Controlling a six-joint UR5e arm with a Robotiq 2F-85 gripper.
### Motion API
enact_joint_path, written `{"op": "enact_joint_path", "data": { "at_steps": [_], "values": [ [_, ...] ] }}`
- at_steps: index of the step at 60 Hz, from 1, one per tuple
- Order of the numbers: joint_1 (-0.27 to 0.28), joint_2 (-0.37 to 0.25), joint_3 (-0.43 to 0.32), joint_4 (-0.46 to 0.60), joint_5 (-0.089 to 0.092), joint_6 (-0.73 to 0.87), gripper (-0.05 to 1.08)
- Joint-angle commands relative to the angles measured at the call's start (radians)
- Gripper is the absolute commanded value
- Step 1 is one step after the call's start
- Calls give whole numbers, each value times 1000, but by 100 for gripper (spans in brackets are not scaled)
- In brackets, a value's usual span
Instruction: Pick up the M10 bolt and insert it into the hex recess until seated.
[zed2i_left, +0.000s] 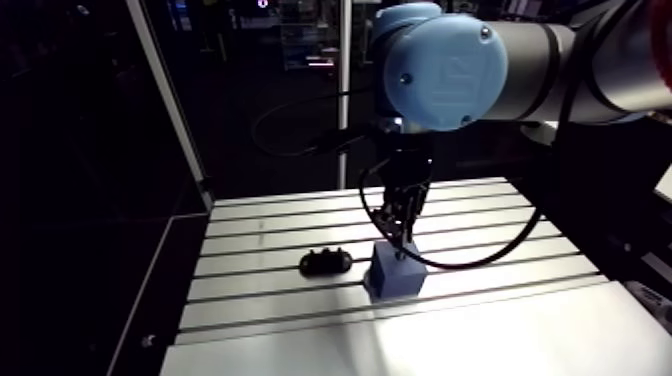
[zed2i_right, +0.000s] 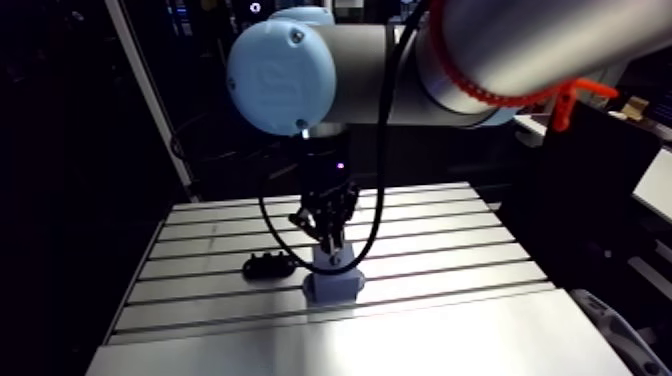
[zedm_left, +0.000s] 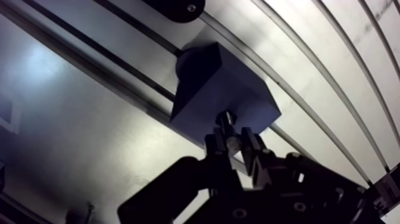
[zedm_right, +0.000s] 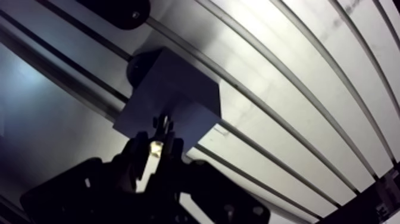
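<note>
The hand (zedm_left: 235, 145) pinches the M10 bolt (zedm_left: 225, 121) between its two fingers; the bolt's end juts ahead of the fingertips over the top face of the blue block (zed2i_left: 395, 277); whether it touches the block cannot be told; in the arm view the block sits at centre frame on the slotted surface (zed2i_left: 480, 330); a small black part (zed2i_left: 326, 262) lies just left of it.

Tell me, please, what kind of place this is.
Probably a robot assembly test bench: a slotted aluminium table, a blue block fixture standing on it, and the gripper holding a bolt over that block.
</note>
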Motion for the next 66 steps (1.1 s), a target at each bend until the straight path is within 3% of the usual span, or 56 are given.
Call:
{"op": "enact_joint_path", "data": {
  "at_steps": [1,28,31,32,33,34,37,38,39,40,48,66],
  "values": [
    [0,4,3,-1,0,1,82],
    [0,7,13,-4,3,8,81],
    [0,6,14,-4,3,12,74],
    [0,5,15,-6,6,14,64],
    [0,5,15,-6,6,14,64],
    [-1,4,17,-16,10,17,53],
    [-2,-1,22,-33,14,20,45],
    [-2,-6,30,-57,19,23,35],
    [-2,-6,30,-57,19,23,35],
    [-2,-8,37,-77,22,24,26],
    [-2,-16,52,-101,24,26,3],
    [-8,-30,45,-102,56,50,2]
  ]
}}
